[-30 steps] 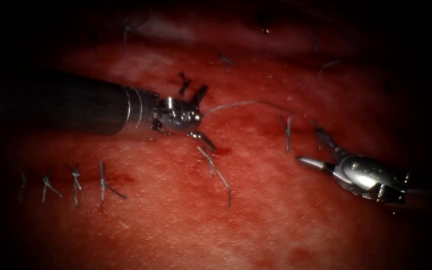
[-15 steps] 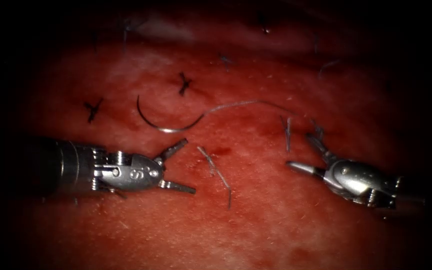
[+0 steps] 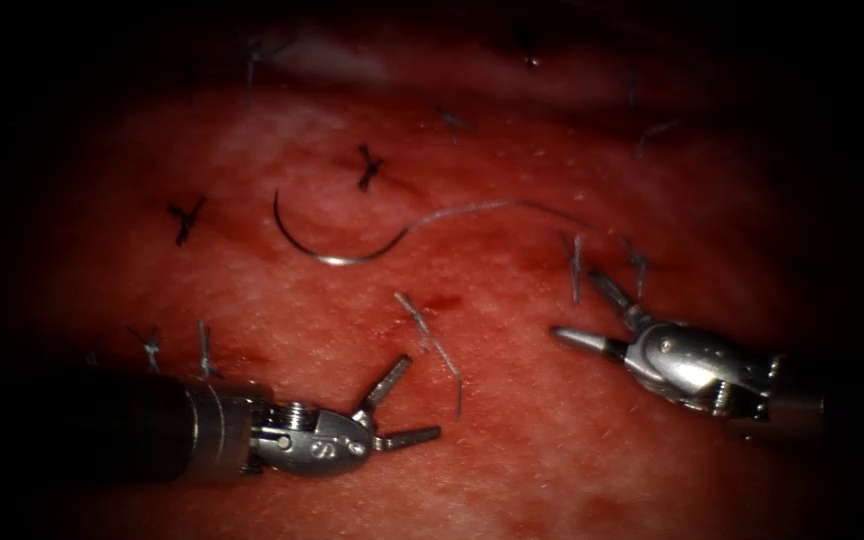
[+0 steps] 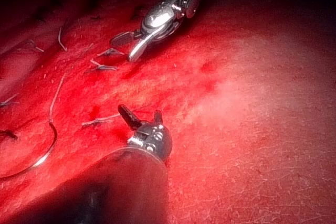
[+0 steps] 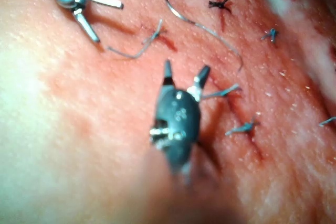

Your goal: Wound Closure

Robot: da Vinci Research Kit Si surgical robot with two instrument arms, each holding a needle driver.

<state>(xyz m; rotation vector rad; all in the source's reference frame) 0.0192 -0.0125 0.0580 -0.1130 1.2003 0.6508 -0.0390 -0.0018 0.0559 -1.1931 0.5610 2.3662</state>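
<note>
- The left tool has its jaws spread and holds nothing.
- The right tool also has its jaws spread and empty, near two stitches.
- The needle lies free on the tissue, apparently not in it, its thread trailing right.
- A loose thread end lies between the tools.

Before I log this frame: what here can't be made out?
- Thread: endoscope view, its far end thins out near the right-hand stitches; its anchorage is too fine to tell.
- Needle: left wrist view, one end cut off by the picture's edge.
- Right tool: right wrist view, shaft blurred close to the lens.
</note>
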